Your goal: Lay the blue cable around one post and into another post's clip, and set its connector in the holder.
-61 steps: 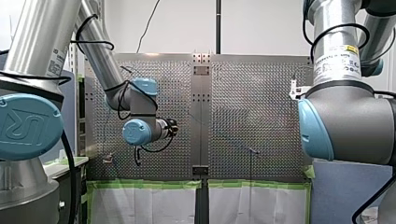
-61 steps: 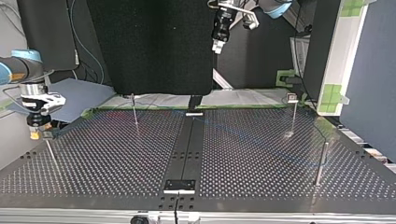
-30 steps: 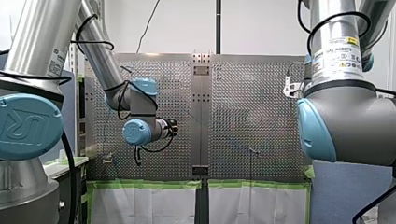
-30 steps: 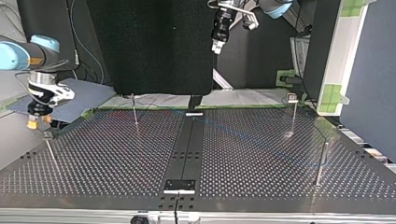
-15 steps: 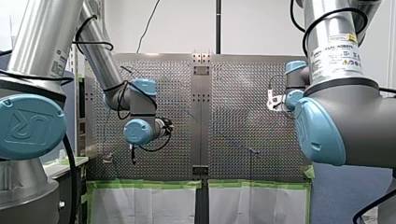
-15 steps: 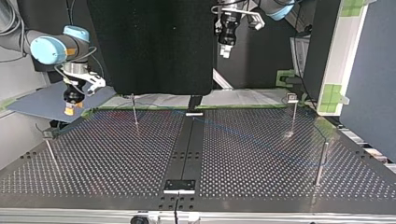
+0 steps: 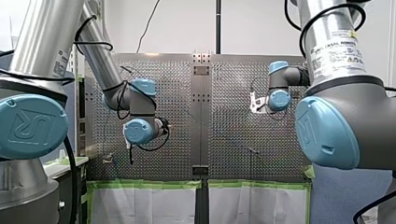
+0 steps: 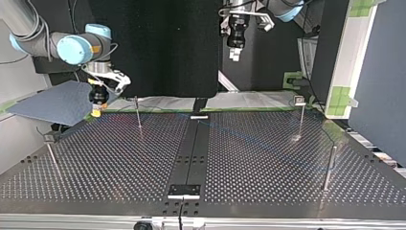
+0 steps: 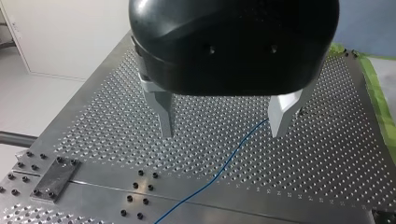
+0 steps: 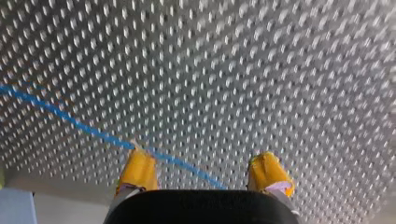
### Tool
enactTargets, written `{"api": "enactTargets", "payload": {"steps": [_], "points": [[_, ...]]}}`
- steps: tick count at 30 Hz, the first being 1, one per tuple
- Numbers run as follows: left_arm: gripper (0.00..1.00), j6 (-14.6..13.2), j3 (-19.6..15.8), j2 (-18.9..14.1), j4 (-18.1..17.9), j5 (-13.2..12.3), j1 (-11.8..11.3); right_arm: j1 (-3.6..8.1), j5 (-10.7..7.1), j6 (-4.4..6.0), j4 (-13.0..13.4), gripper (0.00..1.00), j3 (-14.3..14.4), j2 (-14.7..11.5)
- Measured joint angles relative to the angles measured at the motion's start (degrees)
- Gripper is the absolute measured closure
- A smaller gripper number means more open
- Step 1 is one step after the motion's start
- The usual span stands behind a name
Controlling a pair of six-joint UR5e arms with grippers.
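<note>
Near the table's (image 8: 119, 163) far edge, toward its left corner in the top view, my right gripper (image 8: 96, 113) hangs above the surface. Its yellow pads (image 10: 138, 170) are spread wide with nothing between them. My left gripper (image 8: 234, 55) is higher, over the middle of that far edge, and its metal fingers (image 9: 164, 116) are likewise wide apart and empty.

The cable (image 9: 224, 163) is laid around one post and through the clip post to the holder. In the left wrist view it passes below the gap between the fingers. In the right wrist view it crosses slantwise, close by one pad and on under the gap.

Which end carries the connector I cannot tell. The step in hand looks like drawing back the empty right gripper. To pick up such a cable well:

- Turn the wrist so the cable crosses the gap squarely rather than at a slant. A slanted cable can roll out as the pads close.
- Centre the gap on the cable first, then descend straight.
- Stop with the fingertips just touching the table. A thin cable lying flat is easily missed from above, and pressing harder may catch a tip in a hole.
- Close gently, since the cable is thin and supple.
- Keep clear of the post (image 8: 138, 115) just beside my right gripper on the way down.
- Lift only a little, leaving slack so the rest does not drag across the clip post (image 8: 300, 103).
</note>
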State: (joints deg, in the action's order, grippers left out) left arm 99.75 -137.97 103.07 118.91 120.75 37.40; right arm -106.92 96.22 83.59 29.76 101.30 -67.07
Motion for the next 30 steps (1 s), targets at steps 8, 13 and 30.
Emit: {"api": "enactTargets", "payload": {"steps": [8,13,30], "points": [[0.0,0.2,0.0,0.0,-0.1,-0.2,-0.8,-4.34,1.88,-0.06,0.2,0.0,0.0,1.4],[0.0,0.3,0.0,0.0,-0.1,-0.1,-1.2,-7.19,2.2,-0.1,0.4,0.0,0.0,3.6],[0.0,0.6,0.0,0.0,0.0,0.1,-2.7,-17.09,2.97,0.49,1.1,0.0,0.0,4.8]]}}
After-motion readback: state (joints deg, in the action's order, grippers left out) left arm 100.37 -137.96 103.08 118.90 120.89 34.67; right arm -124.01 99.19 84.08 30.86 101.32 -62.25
